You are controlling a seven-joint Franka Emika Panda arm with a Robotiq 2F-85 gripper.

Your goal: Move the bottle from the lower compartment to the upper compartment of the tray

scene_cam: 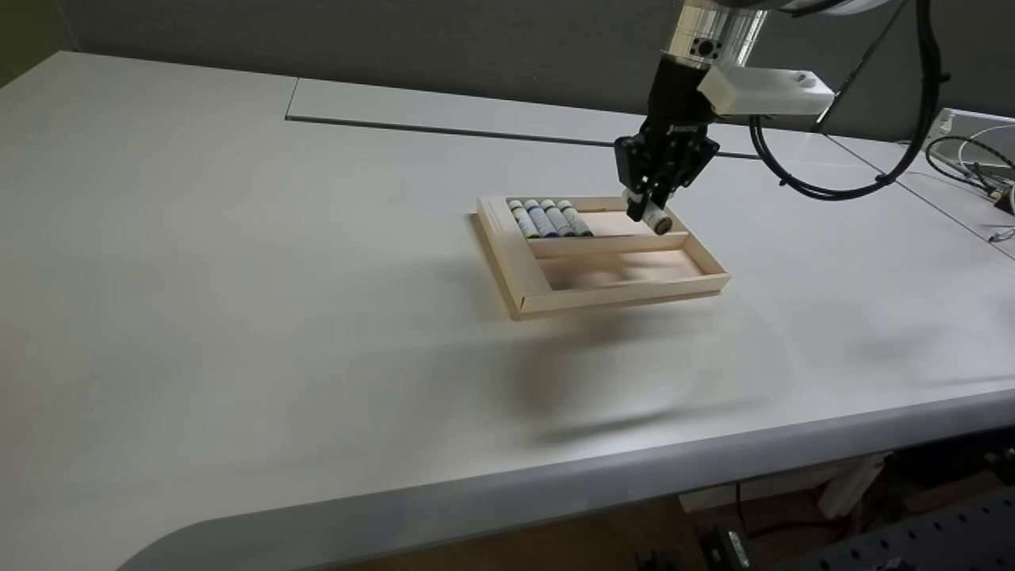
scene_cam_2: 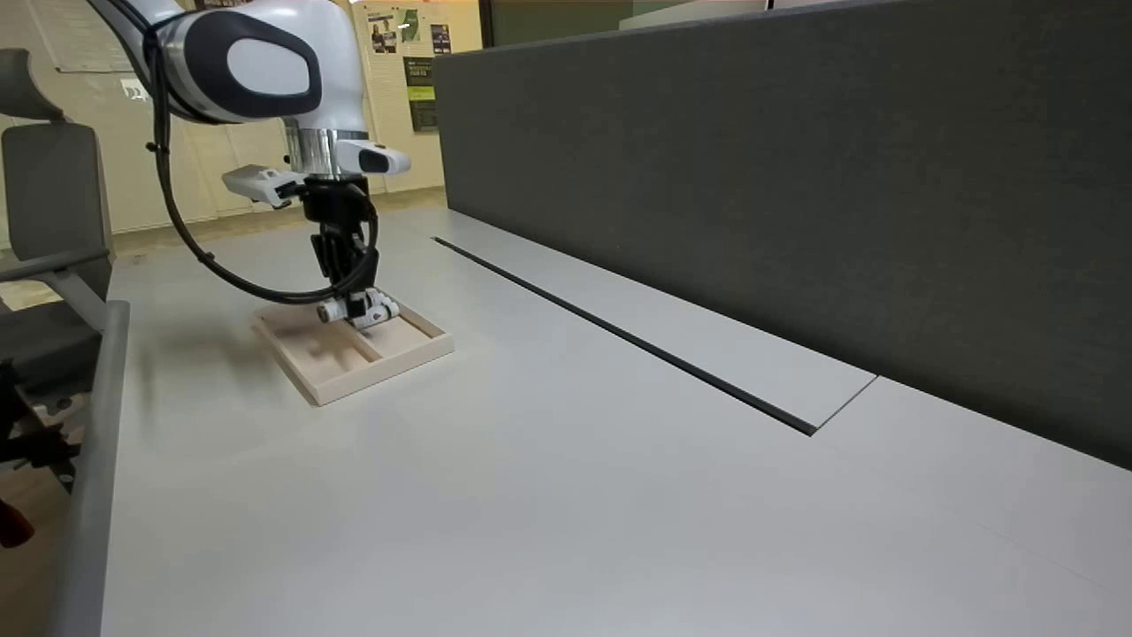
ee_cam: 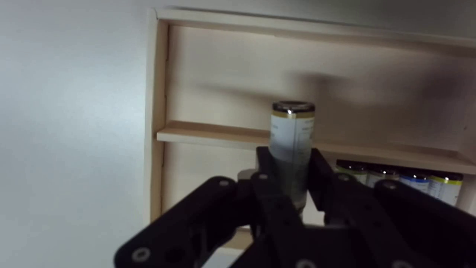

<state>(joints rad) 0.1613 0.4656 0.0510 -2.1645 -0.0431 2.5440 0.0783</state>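
White-labelled bottle, pinched in the claw: hold level, parallel to the four vials and clear of the slat, then lower gently.

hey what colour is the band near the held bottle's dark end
Gold; the band shows best in the wrist view.

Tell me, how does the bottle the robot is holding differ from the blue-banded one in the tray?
The held bottle has a gold band; the blue-banded bottle, a blue one. The held bottle is clamped in the gripper, above the tray; the blue-banded bottle lies inside the tray, between other bottles. Both are slim cylinders with pale labels and a dark end.
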